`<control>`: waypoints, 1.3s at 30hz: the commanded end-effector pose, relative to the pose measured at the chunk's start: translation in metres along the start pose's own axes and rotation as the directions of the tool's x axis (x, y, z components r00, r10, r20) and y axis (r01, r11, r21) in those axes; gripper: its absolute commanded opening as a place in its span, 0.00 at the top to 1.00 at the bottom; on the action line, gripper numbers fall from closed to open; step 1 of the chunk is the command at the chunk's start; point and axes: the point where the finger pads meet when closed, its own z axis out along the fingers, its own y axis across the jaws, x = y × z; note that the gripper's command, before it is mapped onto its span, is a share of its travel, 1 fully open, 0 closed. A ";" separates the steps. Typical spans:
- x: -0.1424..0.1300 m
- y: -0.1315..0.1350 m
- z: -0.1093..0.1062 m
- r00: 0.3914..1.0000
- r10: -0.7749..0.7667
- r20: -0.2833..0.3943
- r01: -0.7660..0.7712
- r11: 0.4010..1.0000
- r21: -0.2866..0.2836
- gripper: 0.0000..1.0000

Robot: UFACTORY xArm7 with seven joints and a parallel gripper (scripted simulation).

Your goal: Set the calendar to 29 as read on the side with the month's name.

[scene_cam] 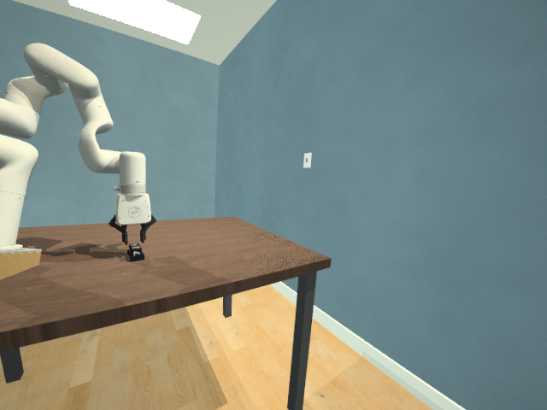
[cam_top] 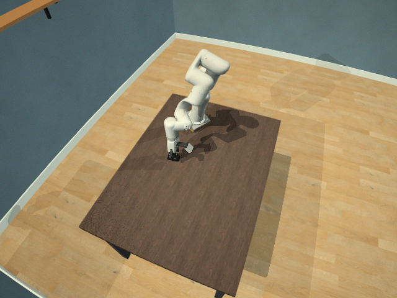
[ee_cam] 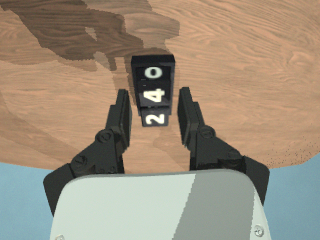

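Note:
The calendar [cam_top: 173, 156] [scene_cam: 135, 254] [ee_cam: 154, 87] is a small black block of two digit cubes standing on the dark wooden table [cam_top: 192, 208] [scene_cam: 220, 247] [ee_cam: 254, 40], near the robot's base. In the wrist view the cubes' top faces read 0 and 4, and a 2 shows on the near face below them. The exterior view shows a white digit like a 7 on a side face. The tray and the month's name cannot be made out. My gripper [cam_top: 172, 151] [scene_cam: 133, 241] [ee_cam: 154, 100] points straight down, half open and empty. Its fingertips hover just above the calendar, one on each side.
The arm's base stands on a pale wooden block [cam_top: 200, 126] [scene_cam: 17, 262] at the table's back edge, close behind the calendar. The table edge lies a short way to the calendar's left in the top view.

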 end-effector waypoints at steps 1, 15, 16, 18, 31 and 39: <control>-0.001 0.001 -0.001 1.000 0.000 0.001 0.000 1.000 -0.002 0.53; -0.001 0.001 -0.001 1.000 0.000 0.001 0.000 1.000 -0.002 0.53; -0.001 0.001 -0.001 1.000 0.000 0.001 0.000 1.000 -0.002 0.53; -0.001 0.001 -0.001 1.000 0.000 0.001 0.000 1.000 -0.002 0.53; -0.001 0.001 0.003 1.000 0.000 0.001 0.000 1.000 -0.002 0.53; -0.001 0.001 0.016 1.000 0.000 0.001 0.000 1.000 -0.002 0.53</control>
